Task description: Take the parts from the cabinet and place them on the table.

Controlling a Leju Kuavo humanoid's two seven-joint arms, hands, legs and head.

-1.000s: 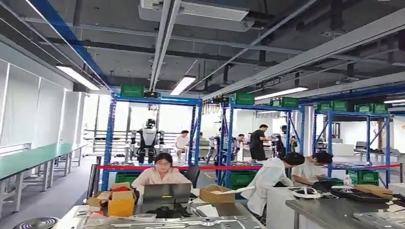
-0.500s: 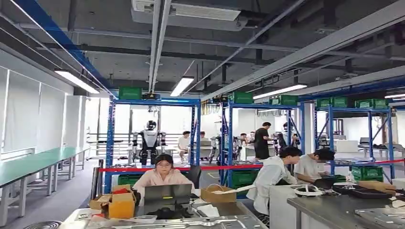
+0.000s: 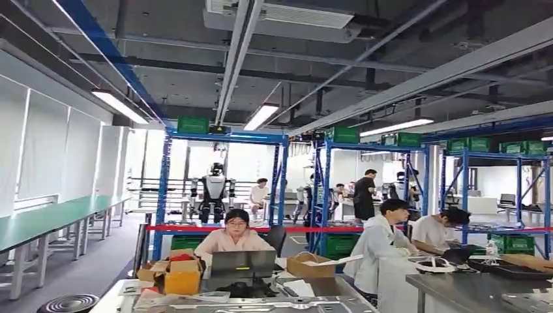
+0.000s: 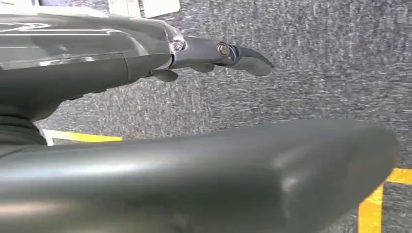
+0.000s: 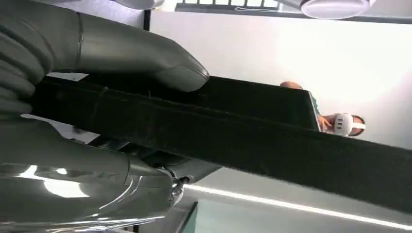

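Item: carrying stage, part in transit. Right robot hand (image 5: 92, 111): thumb lay over the top of a long black part (image 5: 252, 141), a flat dark bar or tray edge, with the other fingers (image 5: 87, 189) under it, so the part was clamped between them; judged a grip chosen to keep a long piece level while walking. The part ran away from the hand well past the fingers, its far end unsupported; what kind of part it was could not be told. Left robot hand (image 4: 145, 73): held nothing, fingers slightly curled and close together, hanging over grey carpet (image 4: 316, 73) with yellow floor tape (image 4: 374, 208); judged idle at the robot's side because one hand sufficed. Head view: raised toward the hall, showing a steel surface (image 3: 456, 287) at lower right carrying a black tray (image 3: 508, 267), a nearer metal surface (image 3: 261, 304) with a yellow box (image 3: 182, 280), seated people at a laptop (image 3: 242, 262), blue racks (image 3: 225, 140) with green crates (image 3: 194, 124), another robot (image 3: 212, 192) behind red tape (image 3: 261, 228). Judgement: part taken, placing not yet done; the steel surface seemed the likely destination, approach required first. Risk: the long overhang could swing or snag in transit.
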